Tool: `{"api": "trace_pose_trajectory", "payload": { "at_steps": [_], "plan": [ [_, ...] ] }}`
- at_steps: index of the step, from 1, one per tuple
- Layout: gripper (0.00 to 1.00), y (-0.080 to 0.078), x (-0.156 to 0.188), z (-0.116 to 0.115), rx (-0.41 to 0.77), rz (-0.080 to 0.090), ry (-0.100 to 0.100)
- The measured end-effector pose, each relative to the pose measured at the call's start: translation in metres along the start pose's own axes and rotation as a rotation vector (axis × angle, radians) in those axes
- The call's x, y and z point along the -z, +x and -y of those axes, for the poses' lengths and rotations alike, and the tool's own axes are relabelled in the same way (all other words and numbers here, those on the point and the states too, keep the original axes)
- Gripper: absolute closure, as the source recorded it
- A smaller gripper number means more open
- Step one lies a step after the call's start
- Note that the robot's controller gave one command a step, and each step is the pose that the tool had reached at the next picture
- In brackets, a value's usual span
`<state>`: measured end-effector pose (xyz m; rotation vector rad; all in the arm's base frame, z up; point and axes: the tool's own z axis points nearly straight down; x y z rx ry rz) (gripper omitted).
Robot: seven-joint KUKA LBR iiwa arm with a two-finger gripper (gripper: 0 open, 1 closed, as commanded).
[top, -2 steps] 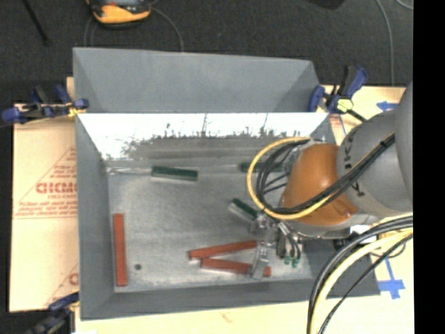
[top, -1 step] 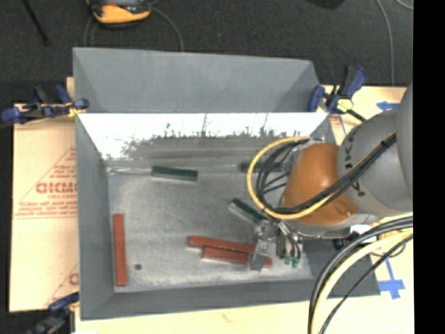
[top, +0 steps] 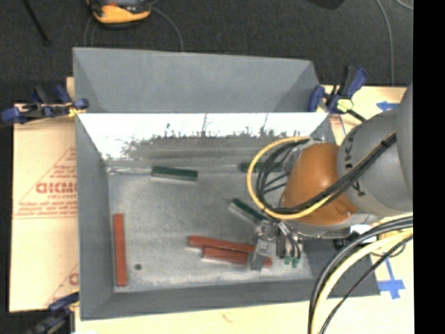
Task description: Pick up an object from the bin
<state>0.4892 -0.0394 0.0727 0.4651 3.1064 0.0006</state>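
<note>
My gripper (top: 265, 248) is down near the bin's floor at the front right, just under the orange cover. It is right at the right-hand ends of two red-brown bars (top: 221, 249) that lie side by side, almost level, in the front middle. A dark green bar (top: 243, 208) lies slantwise just behind the gripper, with its right end hidden under the arm.
A long red bar (top: 119, 249) lies along the left wall. Another dark green bar (top: 174, 174) rests near the back wall, left of centre. A small green piece (top: 293, 260) shows at the front right beside the gripper. The arm covers the bin's right side.
</note>
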Motion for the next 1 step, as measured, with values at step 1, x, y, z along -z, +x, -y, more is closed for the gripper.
{"api": "trace_pose_trajectory", "payload": {
  "at_steps": [1],
  "plan": [
    [1.00,-0.0423,0.1388,-0.0008,-0.031,0.004,0.000]
  ]
}}
